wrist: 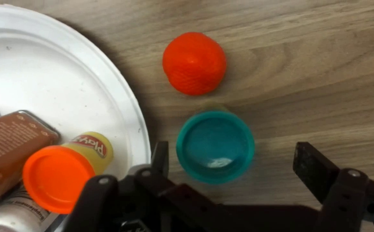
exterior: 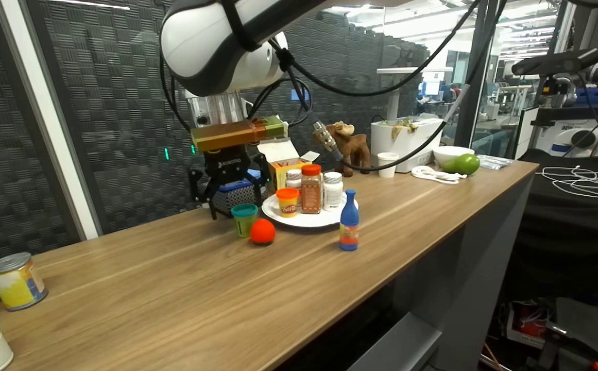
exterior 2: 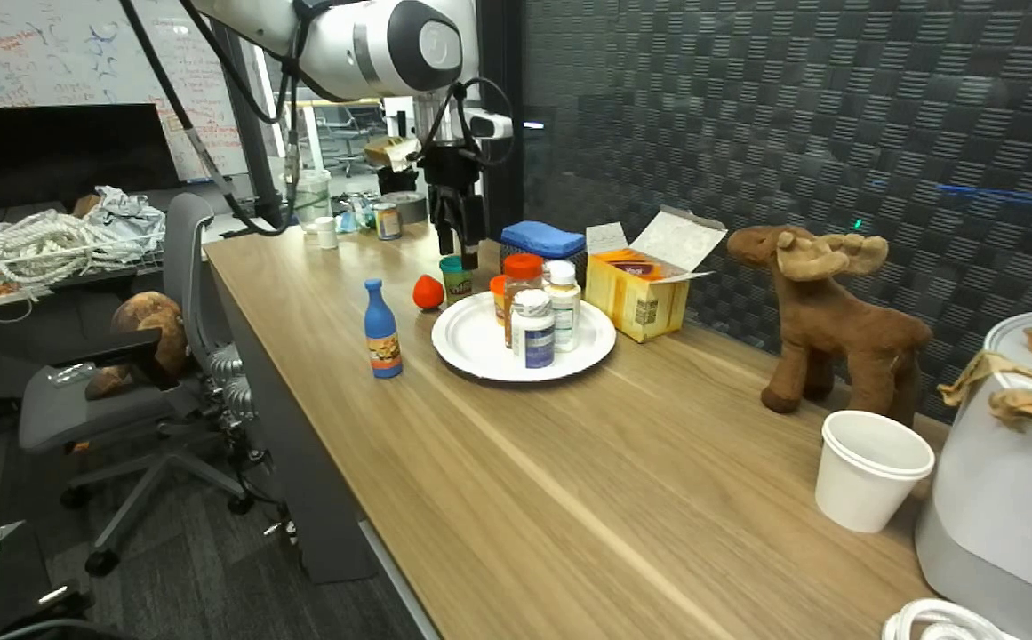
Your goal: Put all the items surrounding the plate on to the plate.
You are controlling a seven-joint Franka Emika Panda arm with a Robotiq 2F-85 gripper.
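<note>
Wrist view: end effector [wrist: 232, 159] wide, "Play" on orange-lidded tub [wrist: 65, 172], "Supplement" on white bottle [wrist: 14, 211]

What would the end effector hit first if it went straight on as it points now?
Probably the teal-lidded tub: the wrist view shows it between the open jaws of the end effector, which may straddle it; depth is unclear.

Looks like a lab here: robot arm [exterior 2: 382, 49] above the claw [exterior 2: 457, 252], scribbled whiteboard [exterior 2: 102, 62] and swivel chair [exterior 2: 93, 421] well off.
</note>
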